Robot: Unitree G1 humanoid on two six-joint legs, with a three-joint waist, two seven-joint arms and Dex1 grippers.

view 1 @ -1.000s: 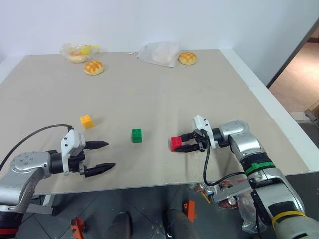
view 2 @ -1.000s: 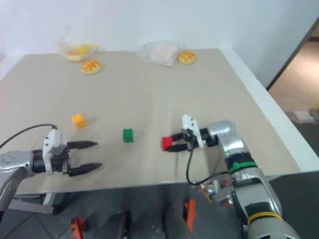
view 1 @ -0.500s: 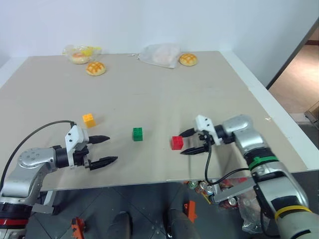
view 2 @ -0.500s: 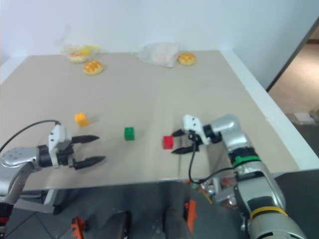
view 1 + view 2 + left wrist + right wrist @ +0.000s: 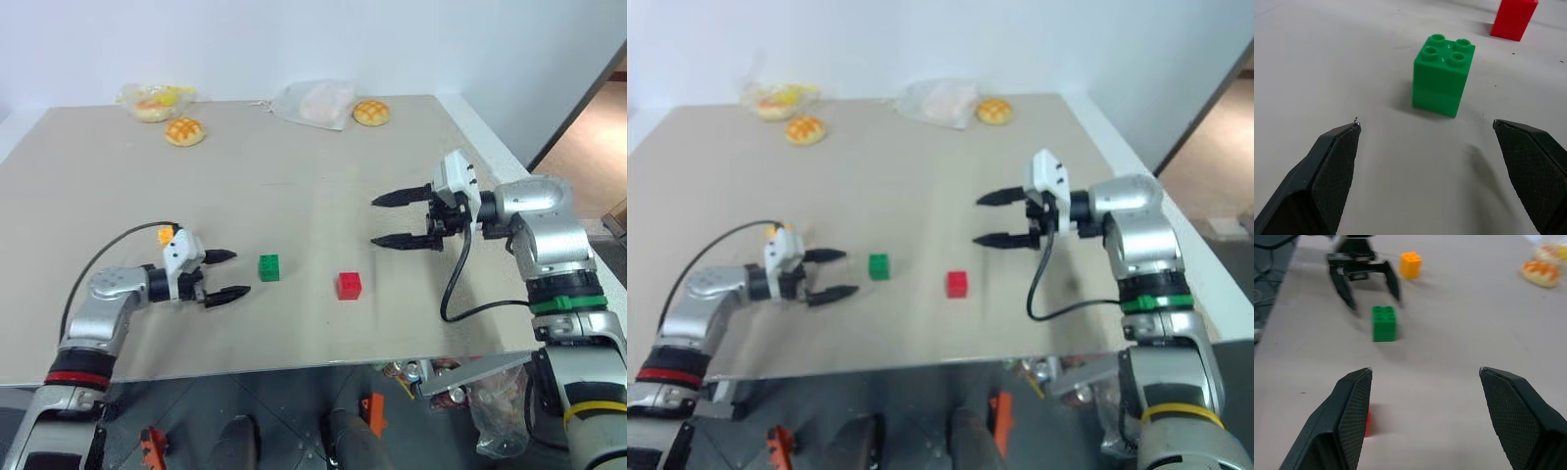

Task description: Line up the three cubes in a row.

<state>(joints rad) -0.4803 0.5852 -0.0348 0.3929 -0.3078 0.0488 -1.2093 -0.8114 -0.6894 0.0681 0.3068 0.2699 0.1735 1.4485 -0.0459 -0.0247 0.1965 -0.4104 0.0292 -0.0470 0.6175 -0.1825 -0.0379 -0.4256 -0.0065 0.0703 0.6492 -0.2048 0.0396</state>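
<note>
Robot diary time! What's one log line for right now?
left gripper: open, facing green cube | right gripper: open, above table | red cube: resting free

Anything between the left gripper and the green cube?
No. The left wrist view shows only bare tabletop between the open left gripper and the green cube.

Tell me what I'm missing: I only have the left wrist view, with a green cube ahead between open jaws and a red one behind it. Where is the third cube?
Observer: The orange-yellow cube sits on the table just behind the left gripper, beside its wrist, out of your frame.
Operator: Is the right arm holding anything?
Observer: No. The right gripper hangs above the table with its jaws open and nothing between them.
Operator: Do the cubes line up yet?
Observer: The green cube and red cube stand apart, roughly side by side; the orange-yellow one lies farther back, off their line.
</note>
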